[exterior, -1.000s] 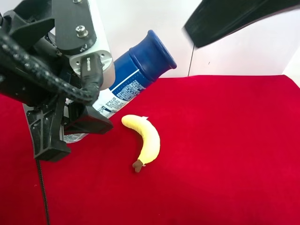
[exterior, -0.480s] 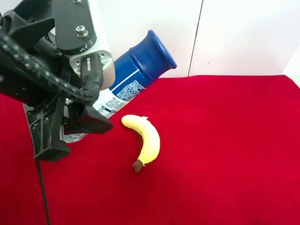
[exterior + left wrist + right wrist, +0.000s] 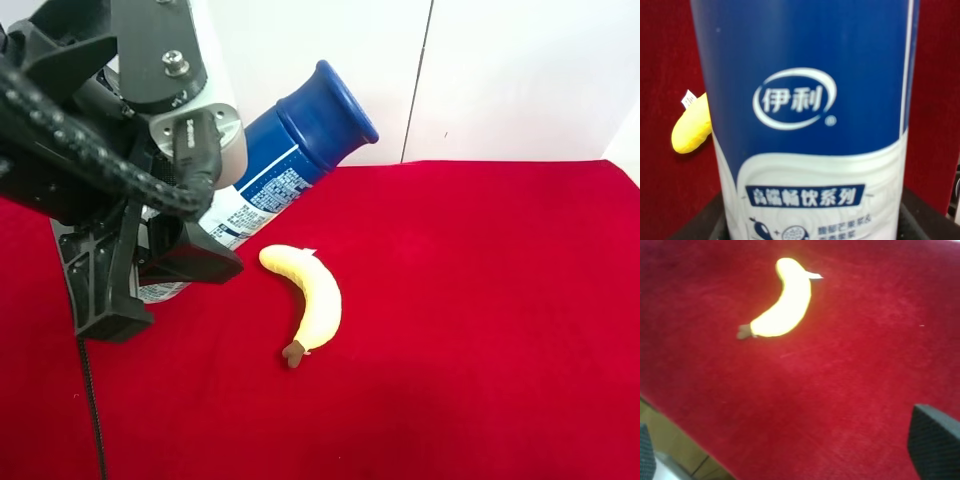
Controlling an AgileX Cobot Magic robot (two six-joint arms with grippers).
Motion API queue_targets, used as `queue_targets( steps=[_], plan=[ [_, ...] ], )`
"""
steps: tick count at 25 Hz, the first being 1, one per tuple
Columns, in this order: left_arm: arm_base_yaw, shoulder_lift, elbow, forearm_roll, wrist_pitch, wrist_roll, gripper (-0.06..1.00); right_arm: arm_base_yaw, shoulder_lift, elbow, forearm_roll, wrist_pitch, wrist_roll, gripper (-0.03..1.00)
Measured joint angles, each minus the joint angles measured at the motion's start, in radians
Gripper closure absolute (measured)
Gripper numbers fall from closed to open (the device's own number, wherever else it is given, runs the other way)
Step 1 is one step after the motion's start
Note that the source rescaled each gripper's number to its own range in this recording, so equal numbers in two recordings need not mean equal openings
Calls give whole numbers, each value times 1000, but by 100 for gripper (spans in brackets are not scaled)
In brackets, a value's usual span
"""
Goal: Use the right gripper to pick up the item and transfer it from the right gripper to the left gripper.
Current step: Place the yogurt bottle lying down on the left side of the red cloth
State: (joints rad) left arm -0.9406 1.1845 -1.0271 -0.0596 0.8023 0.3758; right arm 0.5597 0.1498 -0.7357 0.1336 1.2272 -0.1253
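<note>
Clearly clamped in the left gripper (image 3: 150,290), the bottle (image 3: 805,125) reads 伊利; the right gripper (image 3: 790,445) stands apart.

Object count: one bottle (image 3: 300,140), white and blue with a dark-blue cap; one yellow banana (image 3: 312,300); one red cloth (image 3: 480,300). Gripper count: two. These are the left gripper (image 3: 150,290), seen in the exterior high view, and the right gripper (image 3: 790,445), of which two dark finger pads (image 3: 935,440) show in its own wrist view.
</note>
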Motion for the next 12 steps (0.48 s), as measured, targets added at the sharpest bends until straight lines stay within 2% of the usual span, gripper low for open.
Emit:
queue_targets(
  steps=[9,12],
  plan=[
    [0,0,0,0,-3,0,88,0,-129,200,-123,0,65,-3],
    [0,0,0,0,-3,0,88,0,-140,215,-134,-64,78,-3]
  ],
)
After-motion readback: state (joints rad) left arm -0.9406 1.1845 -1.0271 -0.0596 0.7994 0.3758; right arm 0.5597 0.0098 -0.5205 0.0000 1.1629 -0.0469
